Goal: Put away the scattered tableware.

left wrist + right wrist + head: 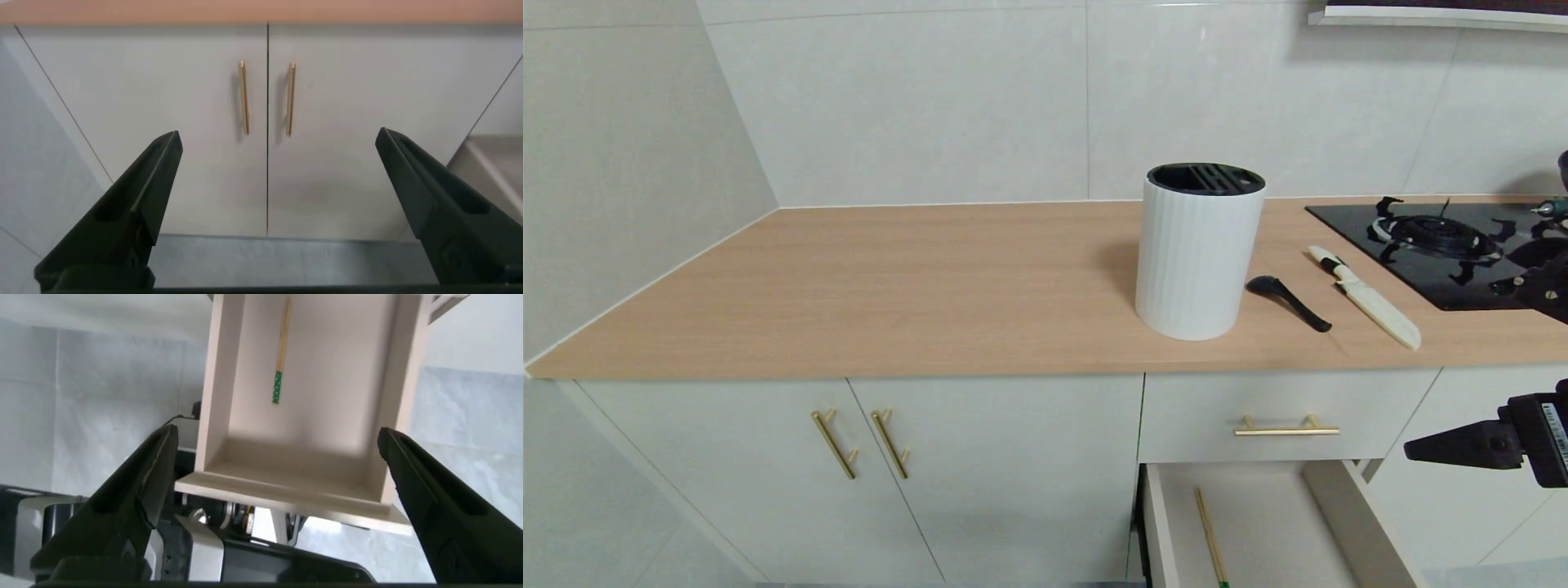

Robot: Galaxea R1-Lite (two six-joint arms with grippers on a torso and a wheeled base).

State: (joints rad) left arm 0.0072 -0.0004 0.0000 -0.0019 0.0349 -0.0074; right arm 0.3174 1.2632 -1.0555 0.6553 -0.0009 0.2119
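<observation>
With left gripper (278,135) and right gripper (278,433) gaping, my glancing pinch could skid the knife (1368,300) off the counter's (931,278) front edge.

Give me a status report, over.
Left pincer open, right pincer open near the drawer. Spoon and knife on counter, chopstick in drawer. Nothing in the way.

Matte black left pincer (276,135), matching right pincer (278,431), long tapering wedge fingers (139,204), white wrist label (1554,433)
</observation>
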